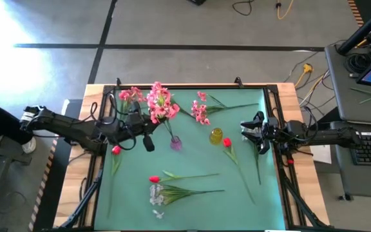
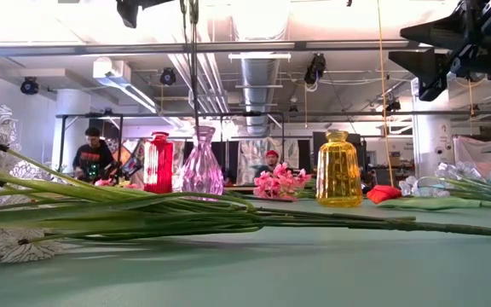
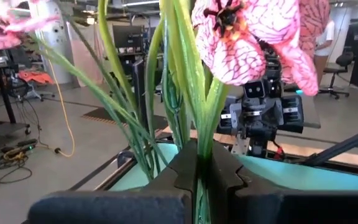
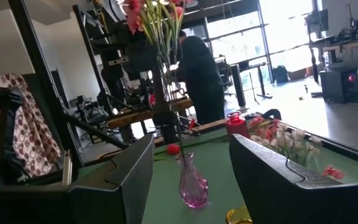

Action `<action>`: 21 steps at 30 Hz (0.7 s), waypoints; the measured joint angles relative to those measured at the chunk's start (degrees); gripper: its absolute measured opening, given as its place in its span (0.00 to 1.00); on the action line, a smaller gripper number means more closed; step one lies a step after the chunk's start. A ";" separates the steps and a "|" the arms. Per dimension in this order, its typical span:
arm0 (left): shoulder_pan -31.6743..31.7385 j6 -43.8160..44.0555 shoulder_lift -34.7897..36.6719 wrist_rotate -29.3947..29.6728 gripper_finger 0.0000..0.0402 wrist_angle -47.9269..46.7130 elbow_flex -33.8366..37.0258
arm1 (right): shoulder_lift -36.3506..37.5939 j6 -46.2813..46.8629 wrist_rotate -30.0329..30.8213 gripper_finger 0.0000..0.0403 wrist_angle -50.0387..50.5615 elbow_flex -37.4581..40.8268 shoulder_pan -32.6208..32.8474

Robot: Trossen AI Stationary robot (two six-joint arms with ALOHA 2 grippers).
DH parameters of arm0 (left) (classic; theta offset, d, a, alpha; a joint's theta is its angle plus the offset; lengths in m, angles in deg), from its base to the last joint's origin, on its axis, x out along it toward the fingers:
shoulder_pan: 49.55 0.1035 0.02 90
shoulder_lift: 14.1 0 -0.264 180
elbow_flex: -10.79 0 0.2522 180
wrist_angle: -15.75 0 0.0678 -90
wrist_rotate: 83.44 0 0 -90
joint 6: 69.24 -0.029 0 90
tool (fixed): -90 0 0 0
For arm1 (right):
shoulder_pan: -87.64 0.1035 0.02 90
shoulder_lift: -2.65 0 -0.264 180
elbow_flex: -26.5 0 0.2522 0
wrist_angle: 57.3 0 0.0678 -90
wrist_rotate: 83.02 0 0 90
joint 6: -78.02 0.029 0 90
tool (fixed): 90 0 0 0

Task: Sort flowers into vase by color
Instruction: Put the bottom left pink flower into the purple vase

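My left gripper [image 1: 154,124] is shut on the green stems of a pink flower spray [image 1: 160,105], seen close up between its fingers [image 3: 229,180]. The blossoms [image 3: 247,37] stand above the grip. The stems [image 2: 194,68] hang upright and reach down to the mouth of the purple vase [image 1: 176,143]. A yellow vase [image 1: 216,136] stands right of it and a red vase [image 1: 116,149] to the left. My right gripper [image 1: 253,129] hovers open at the table's right side, facing the purple vase [image 4: 193,183]. More pink flowers [image 1: 201,109], three red flowers [image 1: 227,142] and a white spray [image 1: 156,193] lie on the mat.
The green mat [image 1: 192,206] is framed by dark rails. A second pink spray [image 1: 129,95] lies at the back left. Long stems [image 2: 186,217] stretch across the front of the low view. People [image 2: 92,158] stand in the room beyond the table.
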 joint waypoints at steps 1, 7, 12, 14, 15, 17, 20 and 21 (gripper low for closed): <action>0.00 0.04 -0.22 0.00 0.00 -0.10 0.07 | 0.00 -0.02 0.00 0.50 0.02 0.00 0.00; 0.00 0.23 -3.49 0.00 0.00 -0.13 0.03 | -0.02 -0.42 -0.02 0.50 0.11 0.00 0.00; 0.00 1.05 -5.79 0.00 0.00 0.51 0.03 | -0.02 -0.40 -0.02 0.50 0.21 0.00 0.00; 0.00 1.15 -6.63 0.00 0.00 0.59 0.00 | -0.02 -0.42 -0.02 0.50 0.26 0.00 0.00; 0.00 1.35 -7.03 0.00 0.00 0.66 0.00 | -0.02 -0.42 -0.02 0.50 0.26 -0.02 0.00; 0.00 1.56 -7.74 0.00 0.00 0.72 0.00 | -0.02 -0.42 -0.02 0.50 0.26 0.00 0.00; 0.00 2.59 -8.99 0.00 0.00 1.11 0.00 | -0.02 -0.42 -0.02 0.50 0.28 0.00 0.00; 0.00 2.93 -9.40 0.00 0.00 1.10 0.00 | -0.02 -0.42 -0.02 0.50 0.28 0.00 0.00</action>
